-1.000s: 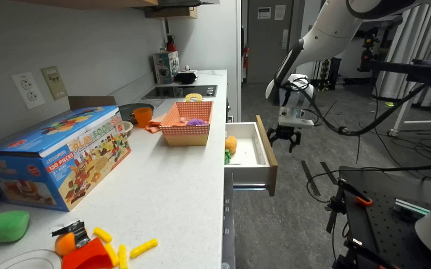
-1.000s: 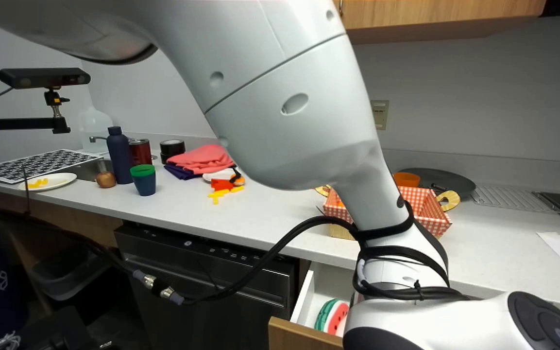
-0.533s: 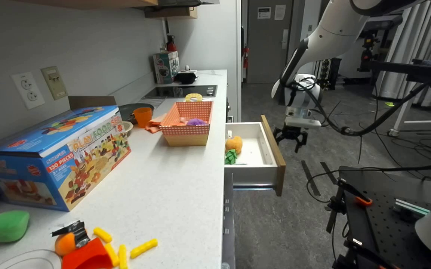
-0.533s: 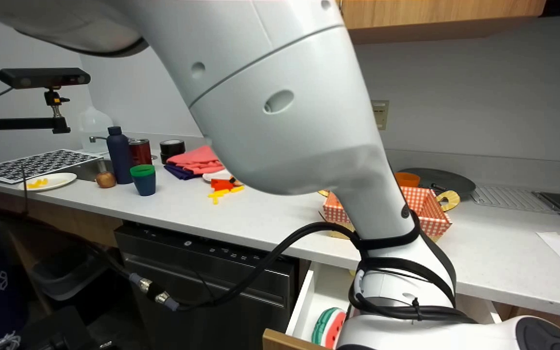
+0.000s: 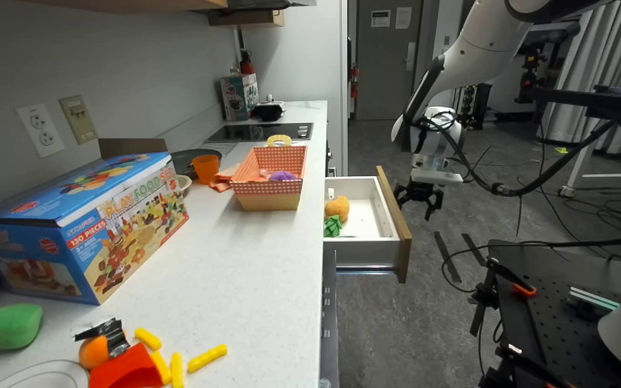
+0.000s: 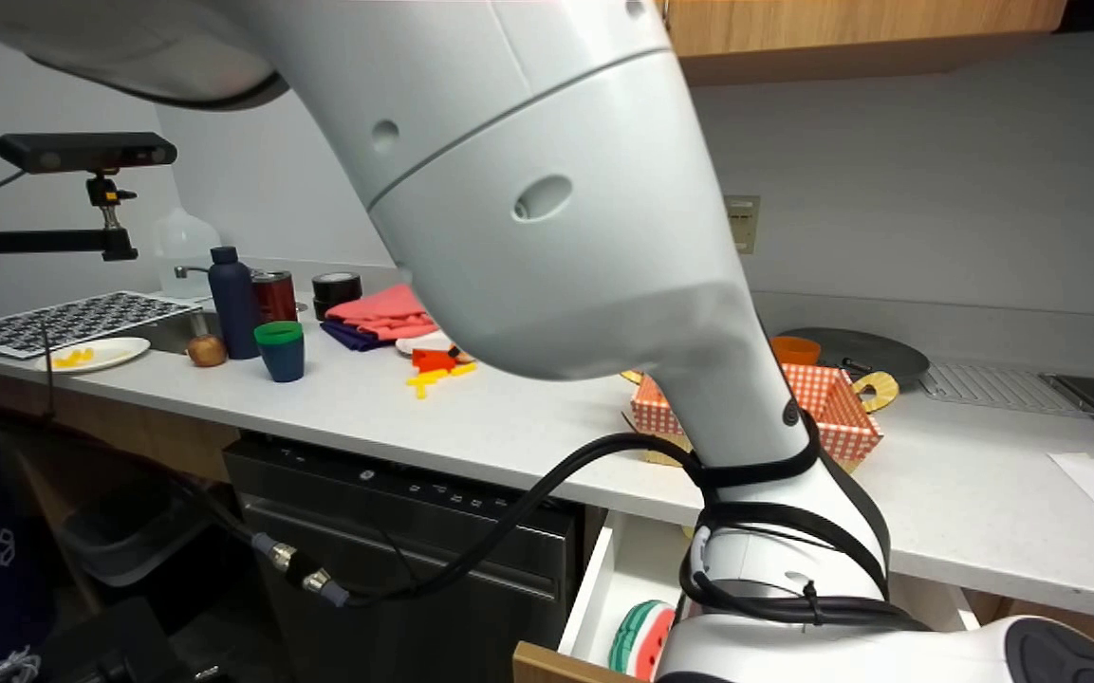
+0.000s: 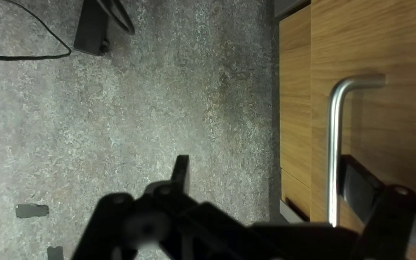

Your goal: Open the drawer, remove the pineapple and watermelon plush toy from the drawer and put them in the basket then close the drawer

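Black gripper (image 7: pixel 265 160) spread wide, holding nothing | wrist view only: bent silver metal handle (image 7: pixel 334 144) of wood-fronted drawer (image 5: pixel 364 218) between fingers (image 7: pixel 358 191)

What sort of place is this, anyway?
Looks like a kitchen, perhaps one used for robot trials: there's a black cooktop, what seems to be a dishwasher, and a large white robot arm.

Kitchen holding lab gear, long white table (image 5: pixel 245 285) with black cooktop (image 5: pixel 259 131) and sink (image 6: pixel 167 332), dark dishwasher (image 6: pixel 395 569) below, wooden wall cupboard (image 6: pixel 850 33) above, robot arm (image 6: pixel 575 247), mounted camera (image 6: pixel 86 152), patterned board (image 6: pixel 72 321).
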`<state>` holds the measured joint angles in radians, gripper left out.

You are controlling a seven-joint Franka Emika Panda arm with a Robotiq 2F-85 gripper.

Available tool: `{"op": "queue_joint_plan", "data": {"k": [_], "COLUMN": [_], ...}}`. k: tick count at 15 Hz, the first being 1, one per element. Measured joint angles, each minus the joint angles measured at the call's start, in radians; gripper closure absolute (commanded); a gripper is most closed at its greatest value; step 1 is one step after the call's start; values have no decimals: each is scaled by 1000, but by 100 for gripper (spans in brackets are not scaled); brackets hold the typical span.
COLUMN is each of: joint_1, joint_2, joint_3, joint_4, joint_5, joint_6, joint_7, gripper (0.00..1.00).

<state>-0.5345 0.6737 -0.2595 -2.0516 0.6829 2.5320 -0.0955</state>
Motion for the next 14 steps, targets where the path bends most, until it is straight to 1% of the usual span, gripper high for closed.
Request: {"op": "queue_joint_plan", "data": {"k": [4, 9, 11, 13, 14], "joint_1": [-40, -93, -90, -82, -74], "joint_2": [1, -8, -56, -121, -151], "joint_3": [45, 124, 171, 233, 253], "joint_4": [9, -1, -42, -83, -103], "joint_5": [12, 13, 13, 24, 31], "joint_6": [9, 85, 136, 158, 169], "joint_7": [-64, -176, -196, -200, -200], "gripper": [0, 0, 0, 0, 0]}}
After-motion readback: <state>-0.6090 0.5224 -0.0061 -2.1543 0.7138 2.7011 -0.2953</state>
